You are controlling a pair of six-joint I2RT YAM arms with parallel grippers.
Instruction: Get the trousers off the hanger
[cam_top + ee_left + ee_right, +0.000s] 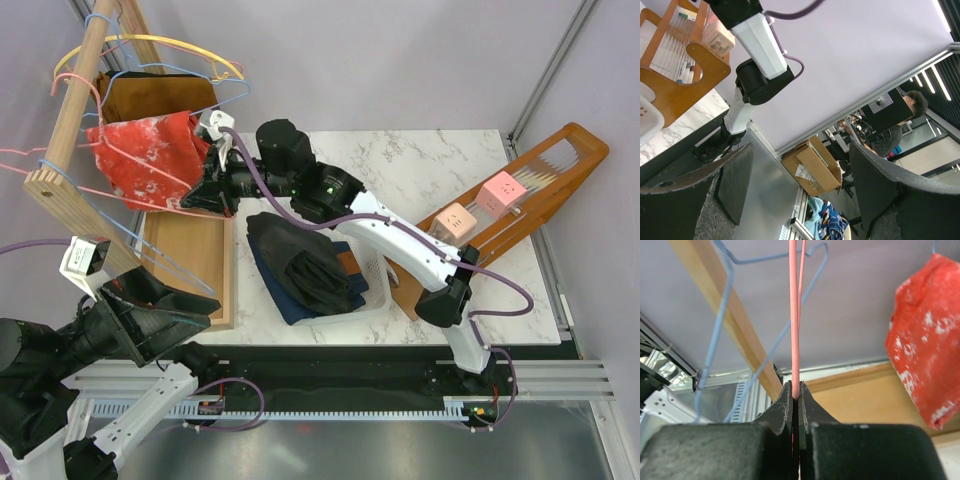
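Two folded pairs of trousers lie in a white basket (377, 272) at the table's middle: the black pair (300, 258) on top, the dark blue denim pair (290, 305) under it, its brown patch showing. My right gripper (198, 193) reaches left to the hanger rack and is shut on a pink wire hanger (794, 330) beside the red mottled cloth (150, 155), which also shows in the right wrist view (922, 350). My left gripper (175, 305) is open and empty at the near left; its view (797, 165) looks past the table's front edge, with part of the table showing.
A wooden rail (75, 100) carries blue, pink and yellow wire hangers (215, 95) and a brown garment (150, 95). Its wooden base board (195, 260) lies beside the basket. A brown wooden rack (530, 185) with pink cubes stands at the right.
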